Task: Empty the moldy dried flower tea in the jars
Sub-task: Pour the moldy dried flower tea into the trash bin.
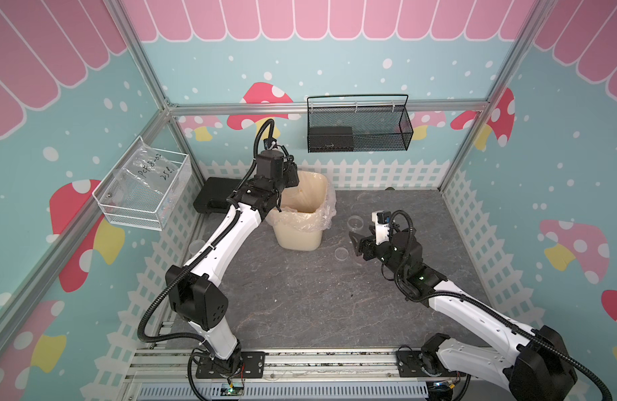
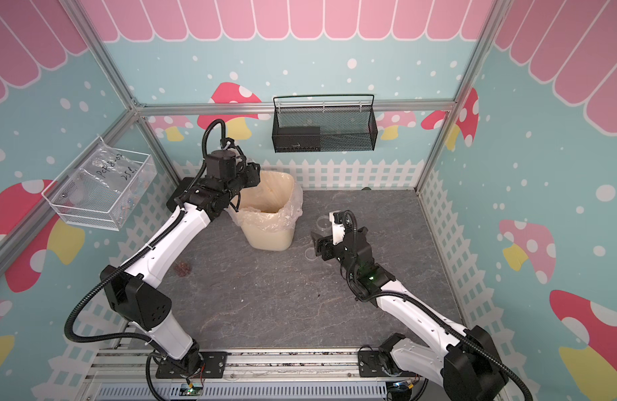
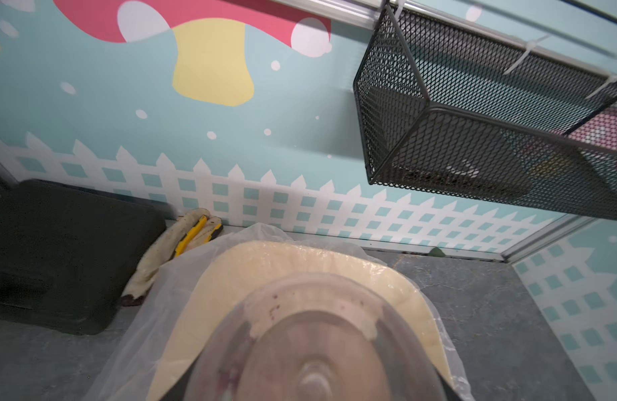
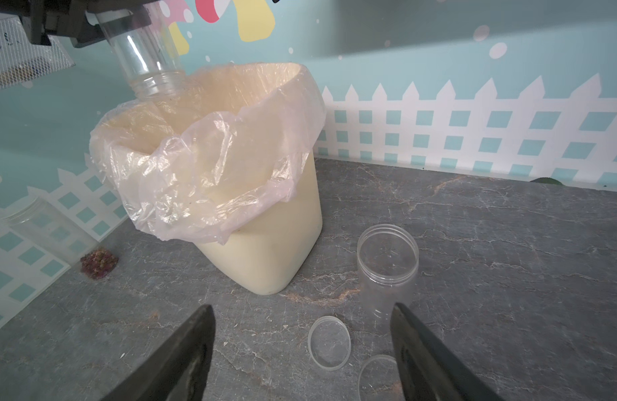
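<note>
My left gripper (image 1: 292, 185) is shut on a clear jar (image 4: 147, 59), tilted mouth-down over the rim of the cream waste bin (image 1: 300, 236). Up close this jar (image 3: 314, 347) looks empty apart from a few reddish specks. A second jar (image 4: 387, 270) stands open and empty on the table right of the bin, with two clear lids (image 4: 329, 342) in front of it. The third jar (image 4: 46, 229) stands by the left wall, with a clump of moldy dried flower tea (image 4: 99, 262) at the bottom. My right gripper (image 4: 301, 347) hovers open above the lids, holding nothing.
A black mesh basket (image 1: 359, 128) hangs on the back wall, and a white wire basket (image 1: 143, 187) on the left wall. A black box (image 1: 213, 198) sits at the back left. Behind the bin lie a glove and a yellow knife (image 3: 182, 243).
</note>
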Controlling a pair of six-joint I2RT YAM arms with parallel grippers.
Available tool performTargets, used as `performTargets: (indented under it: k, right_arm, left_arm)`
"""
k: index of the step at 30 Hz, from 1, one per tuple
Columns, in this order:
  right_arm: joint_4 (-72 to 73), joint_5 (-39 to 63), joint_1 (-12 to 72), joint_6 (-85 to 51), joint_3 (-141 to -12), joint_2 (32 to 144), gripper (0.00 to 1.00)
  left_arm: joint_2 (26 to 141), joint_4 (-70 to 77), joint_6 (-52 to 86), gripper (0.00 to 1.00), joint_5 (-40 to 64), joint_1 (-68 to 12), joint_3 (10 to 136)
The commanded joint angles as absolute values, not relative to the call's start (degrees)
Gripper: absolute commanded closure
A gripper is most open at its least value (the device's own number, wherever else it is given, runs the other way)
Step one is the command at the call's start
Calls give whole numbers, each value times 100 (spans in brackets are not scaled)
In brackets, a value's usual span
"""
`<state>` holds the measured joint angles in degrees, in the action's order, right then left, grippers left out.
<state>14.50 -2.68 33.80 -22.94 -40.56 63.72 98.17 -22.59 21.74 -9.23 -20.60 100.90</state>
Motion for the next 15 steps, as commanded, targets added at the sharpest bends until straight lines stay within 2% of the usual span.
performTargets:
  k: [1,8,15]
  right_arm:
    - [1474,103,3371,-2571,-4384,6450,20]
    - [2097,1126,3375,-3639,-4829,6630,19]
    - [3821,1914,3398,-5266,-5097,7233,19]
  left_arm:
    - [9523,-1855,3354,100,-90,-1818,9653]
    - [9038,-965,4860,100,955,-1412,8946]
    - [8421,147,6378,100,1419,-1204,8111]
